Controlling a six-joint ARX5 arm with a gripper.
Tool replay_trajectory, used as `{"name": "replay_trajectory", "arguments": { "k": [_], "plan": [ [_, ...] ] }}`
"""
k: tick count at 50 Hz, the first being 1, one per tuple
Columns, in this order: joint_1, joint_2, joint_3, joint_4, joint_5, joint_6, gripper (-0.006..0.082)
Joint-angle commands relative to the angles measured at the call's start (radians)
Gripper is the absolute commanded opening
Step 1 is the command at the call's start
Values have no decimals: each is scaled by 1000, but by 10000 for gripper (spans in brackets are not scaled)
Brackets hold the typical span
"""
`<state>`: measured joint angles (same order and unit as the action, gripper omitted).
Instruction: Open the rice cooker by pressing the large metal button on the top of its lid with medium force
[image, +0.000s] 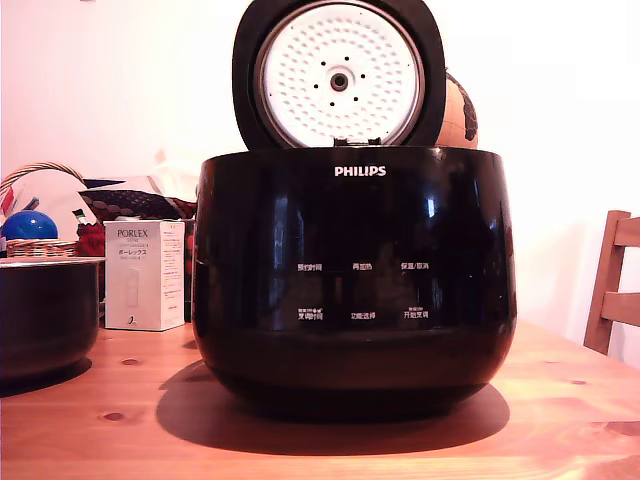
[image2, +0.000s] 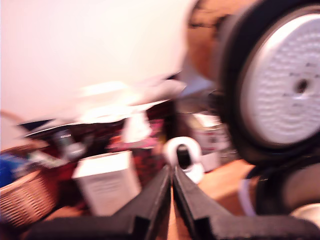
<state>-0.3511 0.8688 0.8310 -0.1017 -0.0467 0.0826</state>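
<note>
Rice cooker (image: 355, 285): centre of the exterior frame, on the wooden worktop (image: 560, 420). Lid (image: 338, 75): raised upright at upper centre, white perforated disc facing out. Tool (image2: 172, 175): lower centre of the blurred wrist frame, fingers pressed together, grasping nothing.

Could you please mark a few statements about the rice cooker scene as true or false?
1. The lid of the rice cooker stands open, showing its white perforated disc. True.
2. The gripper holds the white box. False: its fingers are closed together on nothing, apart from the box.
3. A smaller dark pot sits at the exterior view's left of the cooker. True.
4. The blue ball lies inside the rice cooker. False: it rests in the wicker basket behind the pot.
5. A wooden chair stands at the exterior view's left. False: it is at that view's right edge.
</note>
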Motion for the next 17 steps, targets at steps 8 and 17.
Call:
{"name": "replay_trajectory", "arguments": {
  "k": [8, 17],
  "plan": [
    [79, -48, -24, -50, 1, 23, -19],
    [101, -64, -24, -56, 5, 23, -19]
  ]
}}
